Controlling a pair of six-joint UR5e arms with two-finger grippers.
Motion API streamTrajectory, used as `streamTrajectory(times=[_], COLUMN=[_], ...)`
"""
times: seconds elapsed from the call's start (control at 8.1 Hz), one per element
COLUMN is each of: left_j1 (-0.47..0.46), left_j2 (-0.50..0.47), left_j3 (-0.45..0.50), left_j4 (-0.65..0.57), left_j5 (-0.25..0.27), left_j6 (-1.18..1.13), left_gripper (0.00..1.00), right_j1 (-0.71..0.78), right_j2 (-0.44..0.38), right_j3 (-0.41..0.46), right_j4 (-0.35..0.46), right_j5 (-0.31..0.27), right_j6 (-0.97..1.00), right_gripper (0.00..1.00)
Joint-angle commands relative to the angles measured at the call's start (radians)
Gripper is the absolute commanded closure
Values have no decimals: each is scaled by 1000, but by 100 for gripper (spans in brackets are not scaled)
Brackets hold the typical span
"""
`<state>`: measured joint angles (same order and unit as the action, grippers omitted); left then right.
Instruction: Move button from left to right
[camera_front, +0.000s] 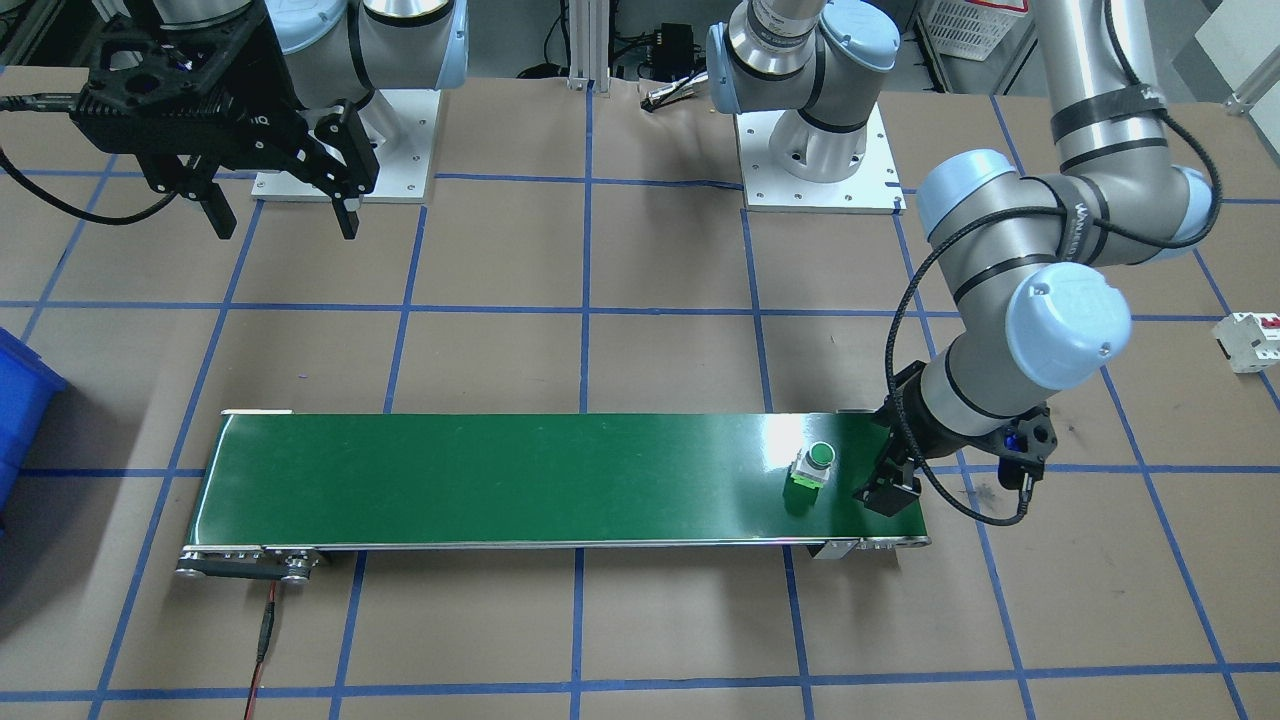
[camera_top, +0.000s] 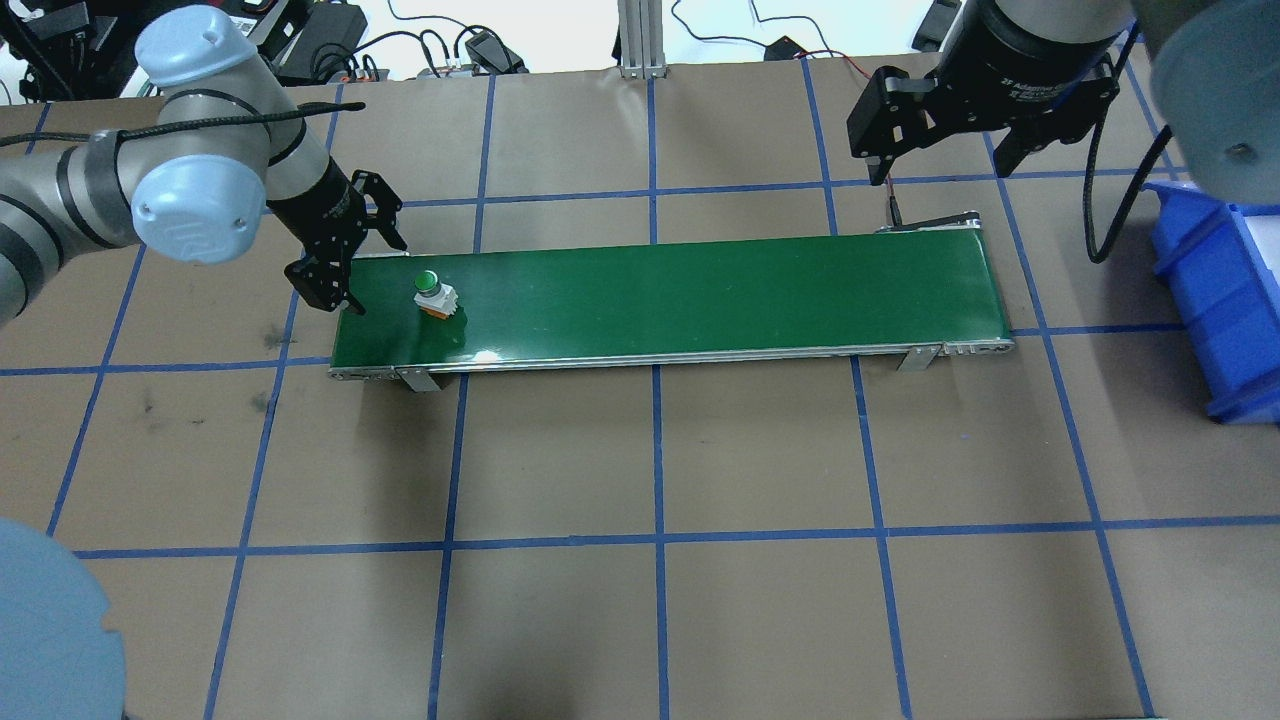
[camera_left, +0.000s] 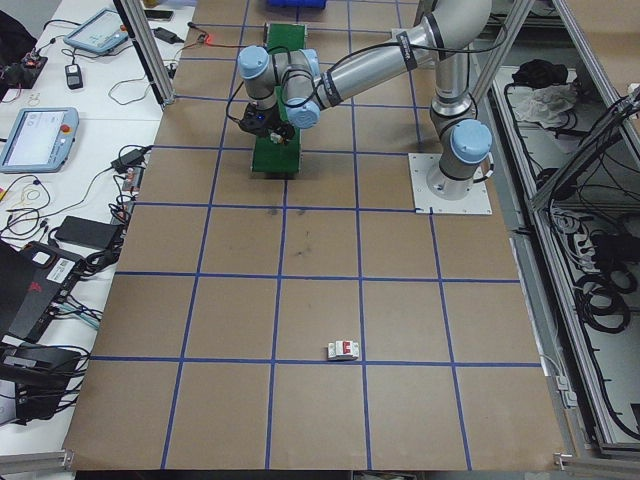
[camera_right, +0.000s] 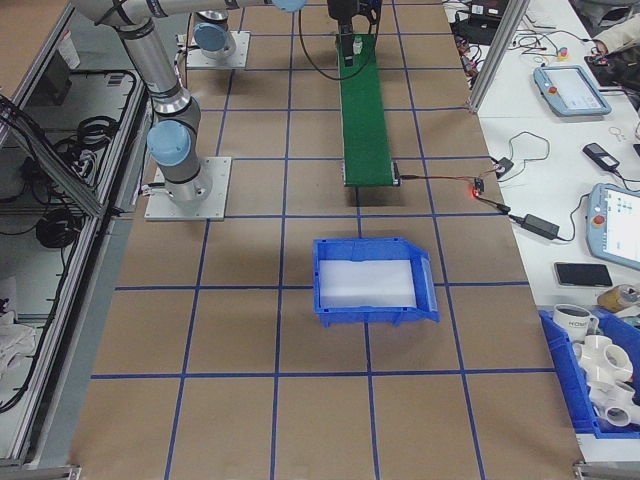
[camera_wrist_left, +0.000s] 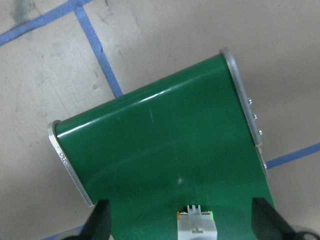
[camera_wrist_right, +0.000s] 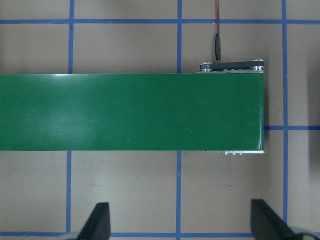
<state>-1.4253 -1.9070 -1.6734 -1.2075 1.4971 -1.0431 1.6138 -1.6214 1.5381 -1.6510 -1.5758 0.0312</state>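
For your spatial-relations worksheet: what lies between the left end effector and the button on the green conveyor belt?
Nothing but bare belt. In the overhead view the open left end effector sits at the belt's end, apart from the button.

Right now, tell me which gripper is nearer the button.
Left. The left gripper sits open just beside the button at the belt's left end. The right gripper hangs open above the belt's far end, well away.
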Motion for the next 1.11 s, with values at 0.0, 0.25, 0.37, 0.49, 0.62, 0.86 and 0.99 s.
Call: streamTrajectory(times=[0.0, 0.25, 0.37, 0.49, 0.62, 0.86, 0.99], left_j1=[3, 6, 5, 5, 5, -1, -4], left_j2=[20, 77, 100, 123, 135, 158, 183], left_j3=[139, 155, 156, 153, 156, 156, 155], left_j4=[-151, -159, -159, -159, -152, -150, -155], left_j5=[50, 72, 69, 71, 71, 69, 63], left_j6=[61, 185, 230, 352, 532, 726, 799], left_gripper=[0, 0, 0, 0, 0, 0, 0], right_j1=[2, 2, 2, 3, 3, 3, 3], right_j2=[0, 8, 14, 40, 55, 101, 127], right_j3=[-1, -1, -1, -4, -7, -7, -10], right_j4=[-3, -9, -18, -20, -39, -43, -49], right_j5=[7, 26, 57, 60, 62, 62, 62], right_j6=[1, 25, 48, 64, 122, 183, 217], right_gripper=[0, 0, 0, 0, 0, 0, 0])
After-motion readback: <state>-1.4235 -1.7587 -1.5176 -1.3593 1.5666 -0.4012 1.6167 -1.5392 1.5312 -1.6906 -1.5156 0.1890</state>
